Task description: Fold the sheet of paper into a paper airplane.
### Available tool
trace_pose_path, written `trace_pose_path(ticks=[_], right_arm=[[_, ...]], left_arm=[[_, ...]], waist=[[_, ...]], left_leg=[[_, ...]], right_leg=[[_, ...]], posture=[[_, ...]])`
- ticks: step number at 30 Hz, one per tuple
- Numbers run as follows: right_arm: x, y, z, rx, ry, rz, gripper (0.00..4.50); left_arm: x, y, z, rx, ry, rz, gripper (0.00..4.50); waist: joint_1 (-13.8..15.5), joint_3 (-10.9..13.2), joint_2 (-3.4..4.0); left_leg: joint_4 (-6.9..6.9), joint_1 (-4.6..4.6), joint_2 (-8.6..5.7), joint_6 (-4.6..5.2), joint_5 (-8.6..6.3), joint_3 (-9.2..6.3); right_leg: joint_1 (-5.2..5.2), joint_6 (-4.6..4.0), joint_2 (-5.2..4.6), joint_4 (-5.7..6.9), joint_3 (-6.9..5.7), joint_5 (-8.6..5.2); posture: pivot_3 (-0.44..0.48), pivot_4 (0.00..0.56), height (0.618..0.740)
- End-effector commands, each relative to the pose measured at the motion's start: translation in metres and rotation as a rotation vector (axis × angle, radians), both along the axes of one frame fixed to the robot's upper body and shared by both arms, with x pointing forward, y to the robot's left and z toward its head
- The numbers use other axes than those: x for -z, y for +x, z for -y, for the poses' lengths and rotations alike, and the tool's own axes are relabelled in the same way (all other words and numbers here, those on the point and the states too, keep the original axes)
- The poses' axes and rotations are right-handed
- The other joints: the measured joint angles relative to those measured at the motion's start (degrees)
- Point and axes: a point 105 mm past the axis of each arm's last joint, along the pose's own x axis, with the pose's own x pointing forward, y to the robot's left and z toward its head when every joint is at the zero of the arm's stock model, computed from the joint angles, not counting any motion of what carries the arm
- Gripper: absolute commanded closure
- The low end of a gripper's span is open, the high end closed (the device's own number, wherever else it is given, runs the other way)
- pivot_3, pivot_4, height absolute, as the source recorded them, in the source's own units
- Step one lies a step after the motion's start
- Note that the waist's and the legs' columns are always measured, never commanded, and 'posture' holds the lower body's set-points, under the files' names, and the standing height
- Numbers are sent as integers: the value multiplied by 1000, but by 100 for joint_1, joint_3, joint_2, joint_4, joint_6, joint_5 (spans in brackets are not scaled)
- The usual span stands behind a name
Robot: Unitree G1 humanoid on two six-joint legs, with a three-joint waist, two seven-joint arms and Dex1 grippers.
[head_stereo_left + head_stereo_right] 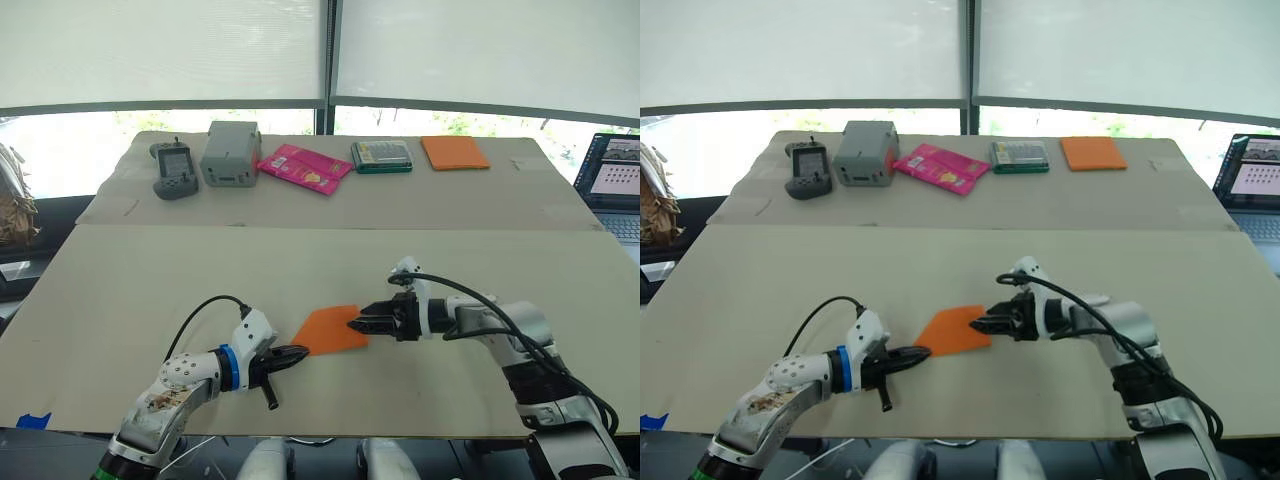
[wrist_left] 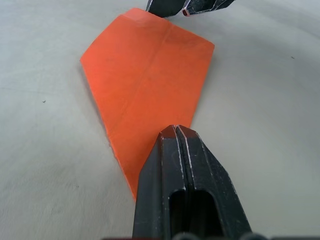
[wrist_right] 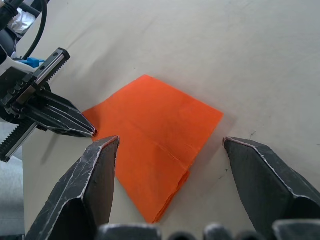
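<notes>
The sheet of paper (image 1: pixel 330 330) is bright orange and lies flat on the near table. It has a centre crease and folded layers, and it narrows to a point toward my left arm. My left gripper (image 1: pixel 303 352) is shut, its tip resting over that pointed end (image 2: pixel 131 165). My right gripper (image 3: pixel 170 141) is open at the opposite, wider edge, with one finger (image 3: pixel 100 165) on each side of the sheet's corner. The paper airplane is this folded sheet.
On the far table stand a handheld controller (image 1: pixel 174 168), a grey box (image 1: pixel 231 153), a pink packet (image 1: pixel 305 168), a green case (image 1: pixel 381 156) and a smooth orange rectangle (image 1: pixel 455 152). A laptop (image 1: pixel 612 180) sits at the right edge.
</notes>
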Motion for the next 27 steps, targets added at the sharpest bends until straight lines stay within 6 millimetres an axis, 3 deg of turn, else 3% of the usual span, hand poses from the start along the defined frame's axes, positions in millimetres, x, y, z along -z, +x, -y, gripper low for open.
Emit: trace_pose_path(ticks=[1, 4, 5, 9, 15, 23, 27], right_arm=[[-8, 3, -8, -13, 45, 18, 795], [-8, 6, -15, -50, 30, 89, 795], [-8, 5, -18, -70, 33, 111, 1034], [-9, 5, -19, -118, 11, 209, 2340], [-9, -1, -4, -223, -61, 425, 4465], [-4, -26, -4, -355, -68, 599, 4491], [-2, -33, -10, -422, -109, 778, 4491]], left_arm=[[17, -1, -5, -37, 43, -53, 4500], [17, 0, -4, -34, 42, -51, 4500], [17, 0, -3, -33, 41, -51, 4500], [18, -1, -5, -32, 45, -53, 4500], [25, -5, -9, -32, 63, -67, 4500], [25, -1, -10, -29, 58, -65, 4500], [25, -1, -10, -19, 57, -65, 4500]], waist=[[-13, 0, 0], [-18, 0, 0], [-16, 0, 1], [-15, 1, 2], [-30, 2, 3], [-29, 2, 6], [-31, 2, 7]], left_leg=[[0, 0, 0, 0, 0, 0], [-1, 0, 0, 0, 0, 0], [-1, -1, 0, 0, 0, 0], [0, -3, -4, 0, 0, 0], [-6, -4, -2, 0, 0, 0], [-12, -4, -1, 0, 0, 0], [-12, -2, -1, 0, 0, 0]], right_leg=[[0, 0, 0, 0, 0, 0], [-1, 1, 1, 1, 0, 0], [-2, 1, 1, 0, 0, -1], [-2, 4, -2, -3, -1, -2], [2, 6, -2, -22, -4, -2], [5, 8, -3, -33, -5, 0], [6, 8, -3, -33, -5, 1]], posture=[[0, 150, 740], [0, 150, 740], [0, 150, 740], [0, 150, 740], [0, 150, 740], [0, 150, 740], [0, 150, 740]])
